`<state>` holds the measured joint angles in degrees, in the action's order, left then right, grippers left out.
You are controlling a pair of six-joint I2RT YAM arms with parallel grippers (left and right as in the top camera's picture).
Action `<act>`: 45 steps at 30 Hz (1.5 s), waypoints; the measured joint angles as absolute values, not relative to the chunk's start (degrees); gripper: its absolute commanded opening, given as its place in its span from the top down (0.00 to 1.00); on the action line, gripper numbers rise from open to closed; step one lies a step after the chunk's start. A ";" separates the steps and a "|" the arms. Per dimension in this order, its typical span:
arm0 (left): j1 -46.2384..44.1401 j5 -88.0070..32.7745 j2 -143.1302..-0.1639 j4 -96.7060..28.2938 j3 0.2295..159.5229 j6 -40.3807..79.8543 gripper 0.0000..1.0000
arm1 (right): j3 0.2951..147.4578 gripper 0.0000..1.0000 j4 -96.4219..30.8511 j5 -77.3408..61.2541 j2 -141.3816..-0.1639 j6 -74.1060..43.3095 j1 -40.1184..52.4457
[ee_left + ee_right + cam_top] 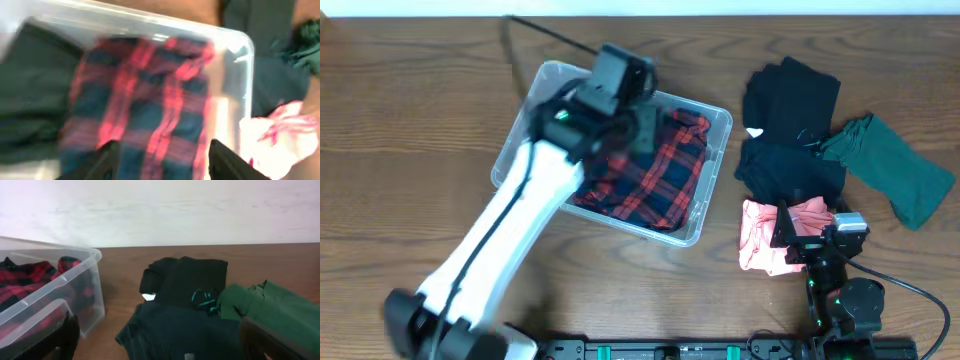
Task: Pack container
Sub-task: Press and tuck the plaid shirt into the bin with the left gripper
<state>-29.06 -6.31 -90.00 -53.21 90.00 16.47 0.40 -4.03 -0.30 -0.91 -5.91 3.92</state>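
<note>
The container (715, 118) sits left of centre on the desk (400, 120), turned at an angle. The left arm (510, 230) lies across it, so its near-left corner and a good part of the rim are covered. Inside you can see a red and dark plaid shirt (655, 170).

The left claw (162, 160) hangs over that shirt with its fingers (107, 160) partly open and nothing between them. Its own camera view is badly smeared. There's a dark mass (35, 90) at the left of it, and I can't tell what that is.

The right claw (165, 347) is raised over the right side of the desk, wide open and empty, with only its fingertips showing at the bottom corners of its view. From overhead it covers part of a pink garment (760, 240).

Next to that are a navy piece (790, 170), a black piece (790, 95) and a green one (895, 165), all overlapping so their edges are hard to separate.

Bare wood shows left of the tub, and there's a narrow strip between the tub and the pile.
</note>
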 measured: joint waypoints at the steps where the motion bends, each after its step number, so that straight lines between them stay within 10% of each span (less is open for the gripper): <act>1: -29.06 -5.32 -89.45 -55.59 90.06 16.49 0.43 | 0.40 0.01 -4.03 -0.27 -0.91 -5.91 3.92; 26: -25.96 -10.04 -107.83 -25.63 73.17 33.32 0.42 | 0.40 0.01 -4.03 -0.30 -0.91 -5.91 3.92; 45: -21.19 -15.75 -108.20 -32.12 74.37 45.10 0.43 | 0.40 0.01 -4.03 -0.30 -0.91 -5.91 3.92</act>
